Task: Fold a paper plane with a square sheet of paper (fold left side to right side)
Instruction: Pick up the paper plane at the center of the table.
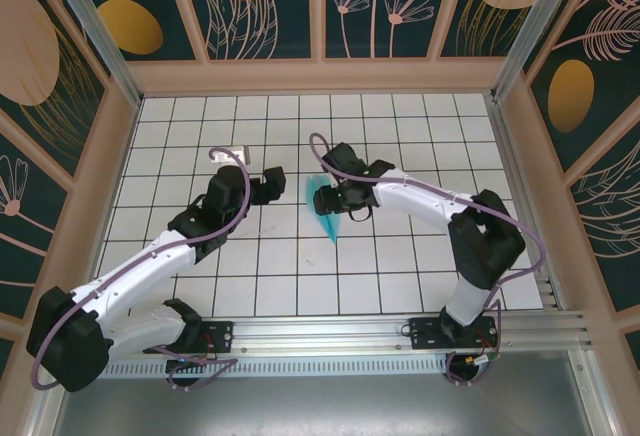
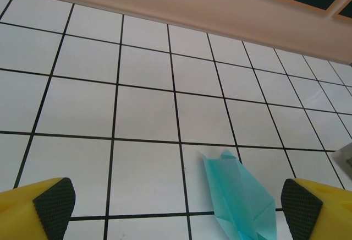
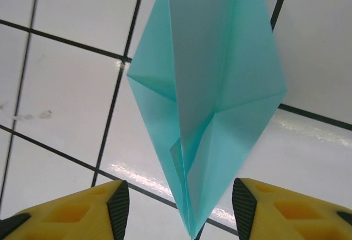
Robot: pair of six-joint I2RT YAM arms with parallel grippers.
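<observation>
My left gripper: jaws spread wide, nothing between them. My right gripper: jaws parted, the narrow end of the paper plane lies below them, nothing between them, no grip. Plane lies on the white gridded table, beneath my right gripper. Left gripper near it, not touching.

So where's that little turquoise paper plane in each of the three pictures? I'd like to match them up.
Top external: paper plane near the middle of the picture, on the white table.
Left wrist: paper plane at the lower right, running off the bottom edge.
Right wrist: paper plane large in the centre, narrow end toward the bottom edge.
Shared landmark: the table's black grid lines.
</observation>
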